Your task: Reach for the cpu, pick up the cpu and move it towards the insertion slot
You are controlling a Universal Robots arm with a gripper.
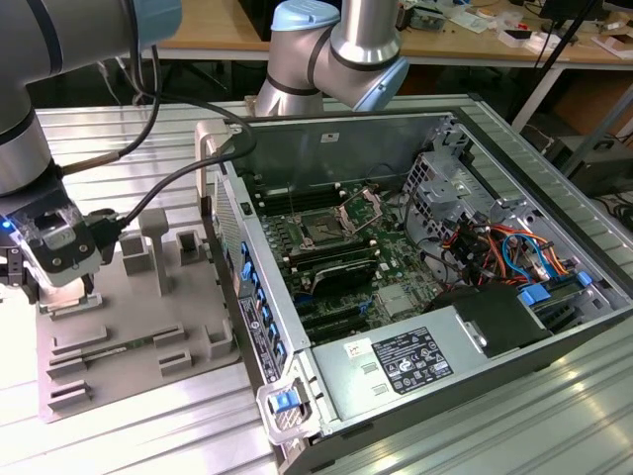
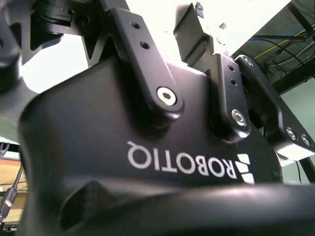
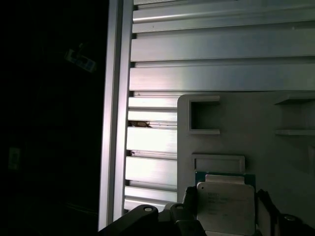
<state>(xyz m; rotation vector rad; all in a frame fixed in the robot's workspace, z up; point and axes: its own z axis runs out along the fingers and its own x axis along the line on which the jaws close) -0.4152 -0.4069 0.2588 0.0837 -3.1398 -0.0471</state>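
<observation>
Gripper (image 3: 225, 194) down at the grey tray (image 1: 129, 327) | fingers (image 3: 189, 209) closed on both sides of the cpu (image 3: 226, 210), which is held between them | insertion slot (image 1: 324, 230) well apart, inside the open case (image 1: 346, 134)

So there's a grey plastic tray (image 1: 129, 336) with raised frames sitting on a ribbed aluminium table (image 1: 554, 416), just beside an open PC case (image 1: 336, 134) with its power supply (image 1: 406, 361) and orange and blue cables (image 1: 504, 247) inside.
</observation>
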